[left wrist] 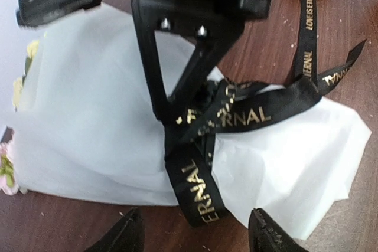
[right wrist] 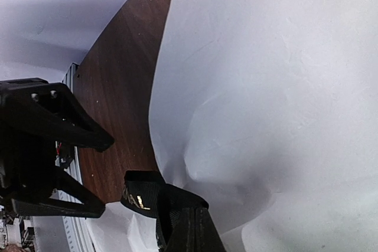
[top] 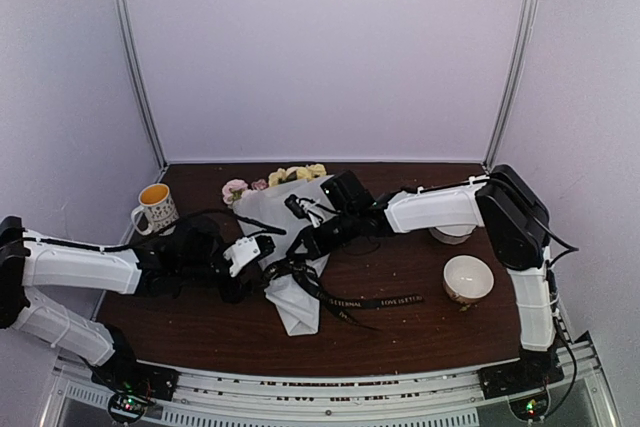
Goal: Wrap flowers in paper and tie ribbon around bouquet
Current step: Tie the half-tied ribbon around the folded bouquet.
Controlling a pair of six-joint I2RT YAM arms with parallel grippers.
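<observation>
The bouquet (top: 290,247) lies on the table as a pale paper (left wrist: 88,116) cone, with the yellow and pink flowers (top: 290,175) at its far end. The black ribbon (left wrist: 236,113) with gold lettering is wound round the cone's narrow part, and its tails trail to the right (top: 385,301). My right gripper (right wrist: 192,228) is shut on the ribbon at the crossing on the cone. My left gripper (left wrist: 198,235) is open just to the left of the cone. A loose ribbon end (left wrist: 198,187) hangs above its fingertips (left wrist: 127,234) and touches neither.
A patterned mug (top: 155,207) stands at the back left. A white bowl (top: 468,277) sits at the right, and another bowl (top: 452,235) is partly hidden under the right arm. The two grippers are close together at the cone.
</observation>
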